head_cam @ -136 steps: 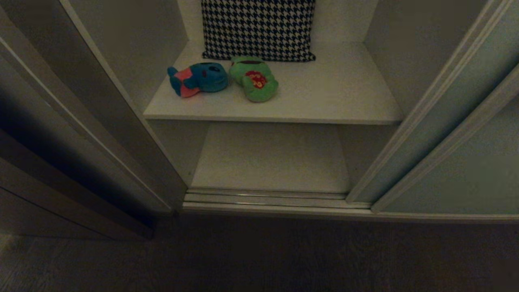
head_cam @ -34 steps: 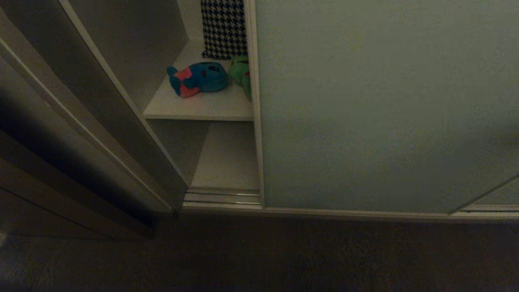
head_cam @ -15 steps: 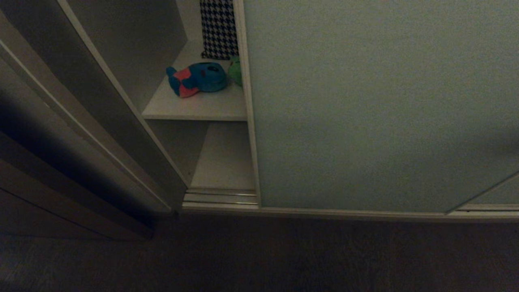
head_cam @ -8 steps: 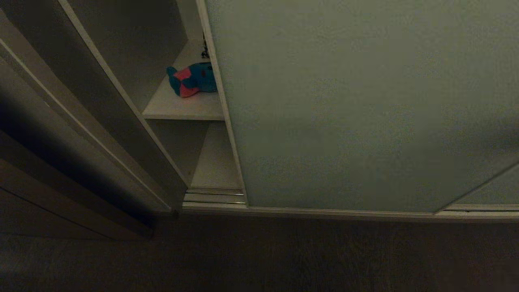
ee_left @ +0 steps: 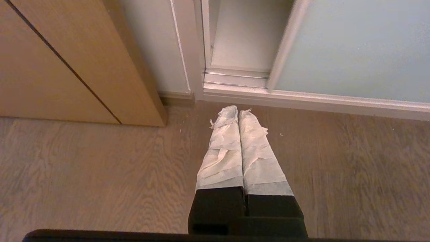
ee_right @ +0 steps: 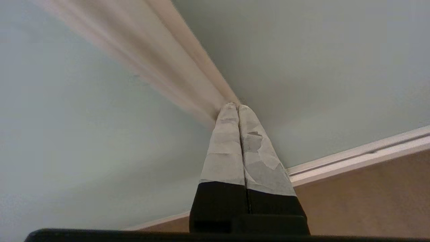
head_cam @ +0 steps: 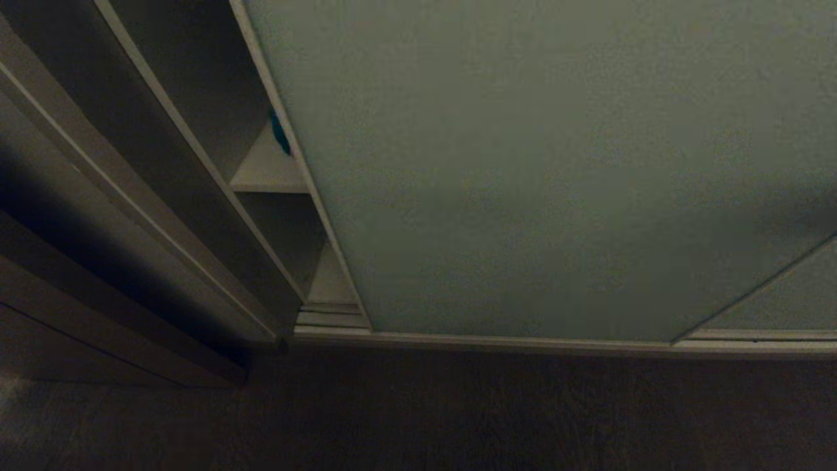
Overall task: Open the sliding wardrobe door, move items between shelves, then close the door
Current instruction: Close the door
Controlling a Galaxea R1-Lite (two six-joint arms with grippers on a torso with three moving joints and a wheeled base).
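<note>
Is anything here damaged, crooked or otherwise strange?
Only small things. The white wrapping on the left claw is torn and frayed at its fingertips, and the right claw has a worn patch too. The sliding wardrobe door looks straight in its track.

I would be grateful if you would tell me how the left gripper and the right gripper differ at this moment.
The left gripper points down over the brown wooden floor, touching nothing; the right gripper has its tips against the cream frame edge of the pale grey-green sliding wardrobe door. The left sits before the narrow open gap; the right faces only door panels. Both are shut, with white-wrapped fingers, holding nothing.
</note>
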